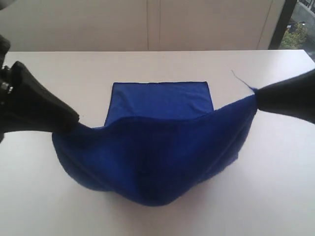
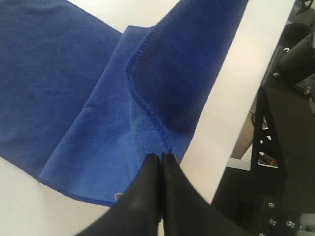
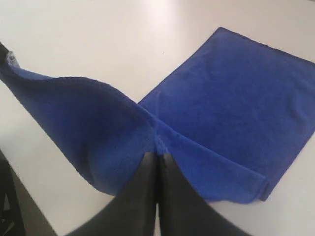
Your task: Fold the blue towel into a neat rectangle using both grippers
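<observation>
Mid-fold: left tool (image 2: pixel 161 157) and right tool (image 3: pixel 156 155) each clenched on a blue towel (image 1: pixel 157 167) corner. Near half lifted, far half flat on surface (image 1: pixel 49 196). Lay-over pending.

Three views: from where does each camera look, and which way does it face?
Exterior: raised, near side of the table, facing the far wall; left gripper and right gripper hold up the blue towel.
Left wrist: on the left arm, looking along shut jaws onto cloth.
Right wrist: same, right arm.
Wrists share: the towel's flat half.

Royal-blue towel (image 1: pixel 157 162), white table (image 1: pixel 275 196), black fingers (image 2: pixel 147 191)
</observation>
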Controlling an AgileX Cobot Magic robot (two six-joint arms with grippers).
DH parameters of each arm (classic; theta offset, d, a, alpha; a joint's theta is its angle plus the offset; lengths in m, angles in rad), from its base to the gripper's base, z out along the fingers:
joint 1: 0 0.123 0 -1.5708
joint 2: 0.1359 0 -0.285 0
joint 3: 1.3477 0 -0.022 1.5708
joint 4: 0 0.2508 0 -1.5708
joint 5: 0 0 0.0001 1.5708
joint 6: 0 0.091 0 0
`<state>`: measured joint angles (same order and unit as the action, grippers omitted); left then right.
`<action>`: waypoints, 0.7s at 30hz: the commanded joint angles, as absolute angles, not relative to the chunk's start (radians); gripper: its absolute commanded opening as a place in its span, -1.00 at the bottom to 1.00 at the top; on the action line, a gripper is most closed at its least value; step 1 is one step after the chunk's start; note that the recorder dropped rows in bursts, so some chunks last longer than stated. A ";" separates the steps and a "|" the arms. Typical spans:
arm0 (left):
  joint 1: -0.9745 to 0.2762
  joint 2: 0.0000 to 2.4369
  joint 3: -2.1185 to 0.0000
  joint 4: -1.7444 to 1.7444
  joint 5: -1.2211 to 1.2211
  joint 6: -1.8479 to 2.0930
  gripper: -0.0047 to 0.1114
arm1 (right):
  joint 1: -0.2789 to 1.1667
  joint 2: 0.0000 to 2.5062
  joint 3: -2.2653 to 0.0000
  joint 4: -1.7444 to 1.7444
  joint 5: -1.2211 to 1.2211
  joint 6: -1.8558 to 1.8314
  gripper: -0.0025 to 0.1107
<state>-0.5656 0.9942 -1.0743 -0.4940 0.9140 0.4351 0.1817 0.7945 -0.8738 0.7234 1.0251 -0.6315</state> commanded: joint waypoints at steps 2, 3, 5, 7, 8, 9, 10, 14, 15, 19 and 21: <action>-0.573 0.919 -1.008 -0.530 0.950 0.392 -0.92 | 0.180 0.719 -0.812 0.723 1.053 -0.596 -0.96; -0.573 0.919 -0.998 -0.538 0.950 0.392 -0.92 | 0.180 0.716 -0.812 0.723 1.054 -0.596 -0.96; -0.573 0.919 -0.983 -0.540 0.942 0.394 -0.92 | 0.180 0.709 -0.812 0.727 1.053 -0.596 -0.96; -0.573 0.919 -0.979 -0.545 0.910 0.396 -0.92 | 0.180 0.709 -0.812 0.727 1.047 -0.596 -0.96; -0.573 0.919 -0.979 -0.545 0.889 0.399 -0.92 | 0.180 0.709 -0.812 0.727 1.035 -0.594 -0.96; -0.573 0.919 -0.979 -0.545 0.873 0.399 -0.92 | 0.180 0.711 -0.812 0.725 1.021 -0.584 -0.96; -0.573 0.919 -0.979 -0.545 0.853 0.399 -0.92 | 0.180 0.711 -0.812 0.720 0.999 -0.575 -0.96; -0.571 0.925 -0.979 -0.545 0.780 0.392 -0.92 | 0.180 0.720 -0.812 0.703 0.933 -0.549 -0.96; -0.571 0.930 -0.979 -0.545 0.764 0.390 -0.92 | 0.180 0.732 -0.812 0.694 0.925 -0.540 -0.96; -0.571 0.977 -0.979 -0.545 0.722 0.390 -0.92 | 0.180 0.786 -0.812 0.661 0.890 -0.515 -0.96; -0.571 1.013 -0.979 -0.545 0.706 0.390 -0.92 | 0.180 0.819 -0.812 0.659 0.866 -0.515 -0.96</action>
<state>-0.5675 0.9752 -0.9832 -0.5294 0.7285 0.3974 0.1817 0.7773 -0.8153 0.6693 0.9096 -0.5230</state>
